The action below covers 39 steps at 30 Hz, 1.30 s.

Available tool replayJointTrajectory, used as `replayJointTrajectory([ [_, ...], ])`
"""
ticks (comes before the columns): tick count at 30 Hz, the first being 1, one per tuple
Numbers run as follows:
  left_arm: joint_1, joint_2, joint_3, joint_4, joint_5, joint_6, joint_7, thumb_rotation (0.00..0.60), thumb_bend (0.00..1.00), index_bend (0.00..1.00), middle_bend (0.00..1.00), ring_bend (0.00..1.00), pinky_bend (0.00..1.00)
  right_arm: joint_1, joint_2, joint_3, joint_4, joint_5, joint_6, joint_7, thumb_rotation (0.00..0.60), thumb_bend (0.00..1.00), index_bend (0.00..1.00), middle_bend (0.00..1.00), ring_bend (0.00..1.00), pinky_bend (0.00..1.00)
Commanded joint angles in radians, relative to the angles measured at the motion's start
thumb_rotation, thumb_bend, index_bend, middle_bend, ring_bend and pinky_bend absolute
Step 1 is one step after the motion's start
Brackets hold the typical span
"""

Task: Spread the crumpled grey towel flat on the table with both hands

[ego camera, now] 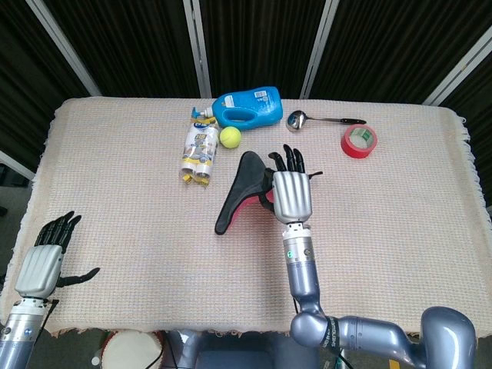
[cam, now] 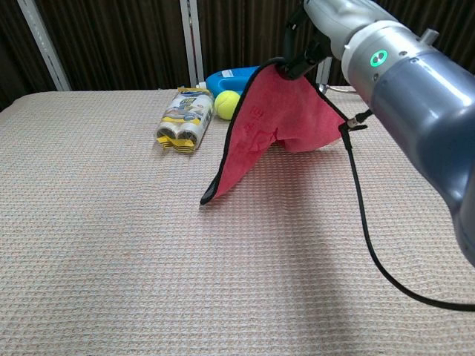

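Note:
The towel (cam: pixel 274 122), grey on one face and red on the other, hangs lifted above the table's middle with its red side toward the chest camera. In the head view the towel (ego camera: pixel 238 184) shows as a dark band with a red strip beside my right hand. My right hand (ego camera: pixel 290 192) pinches its upper edge, high over the table; the right hand (cam: pixel 326 22) fills the chest view's top right. The towel's lower corner still touches the cloth-covered table (cam: pixel 111 245). My left hand (ego camera: pixel 46 257) hovers open at the table's near left edge, far from the towel.
A blue detergent bottle (ego camera: pixel 247 108), yellow tennis ball (ego camera: pixel 230 137) and a wrapped pack (ego camera: pixel 200 154) lie behind the towel. A metal ladle (ego camera: pixel 307 120) and a red tape roll (ego camera: pixel 359 141) lie at the back right. A black cable (cam: pixel 371 237) hangs from my right arm.

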<state>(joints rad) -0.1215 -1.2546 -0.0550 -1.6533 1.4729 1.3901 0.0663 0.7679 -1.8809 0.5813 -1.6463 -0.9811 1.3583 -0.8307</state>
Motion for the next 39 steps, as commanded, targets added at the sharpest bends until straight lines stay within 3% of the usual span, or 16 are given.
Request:
replayJointTrajectory([
  [1, -0.006, -0.001, -0.002, 0.0, -0.01, -0.01, 0.002, 0.6, 0.08, 0.04, 0.0, 0.0, 0.06, 0.046, -0.009, 0.028, 0.019, 0.022, 0.004, -0.04, 0.6, 0.5, 0.68, 0.26, 0.08, 0.09],
  [9, -0.038, -0.004, -0.022, -0.016, -0.053, -0.054, 0.025, 0.6, 0.08, 0.05, 0.0, 0.0, 0.06, 0.139, -0.012, 0.091, 0.06, 0.08, -0.002, -0.083, 0.6, 0.5, 0.68, 0.26, 0.08, 0.09],
  [16, -0.091, -0.054, -0.071, -0.051, -0.096, -0.086, 0.073, 0.6, 0.09, 0.11, 0.0, 0.0, 0.06, 0.196, -0.004, 0.127, 0.104, 0.116, -0.017, -0.071, 0.6, 0.5, 0.68, 0.26, 0.08, 0.09],
  [22, -0.171, -0.207, -0.152, -0.045, -0.176, -0.107, 0.143, 0.6, 0.11, 0.16, 0.0, 0.0, 0.06, 0.228, 0.001, 0.129, 0.128, 0.151, -0.015, -0.066, 0.6, 0.5, 0.68, 0.26, 0.08, 0.09],
  [29, -0.265, -0.423, -0.218, 0.068, -0.229, -0.103, 0.19, 0.6, 0.1, 0.21, 0.0, 0.0, 0.06, 0.237, 0.005, 0.104, 0.131, 0.171, 0.011, -0.056, 0.6, 0.5, 0.68, 0.26, 0.08, 0.09],
  [39, -0.383, -0.575, -0.289, 0.185, -0.347, -0.184, 0.253, 0.6, 0.1, 0.22, 0.0, 0.0, 0.06, 0.257, 0.009, 0.07, 0.103, 0.181, 0.067, -0.089, 0.6, 0.5, 0.68, 0.26, 0.08, 0.09],
])
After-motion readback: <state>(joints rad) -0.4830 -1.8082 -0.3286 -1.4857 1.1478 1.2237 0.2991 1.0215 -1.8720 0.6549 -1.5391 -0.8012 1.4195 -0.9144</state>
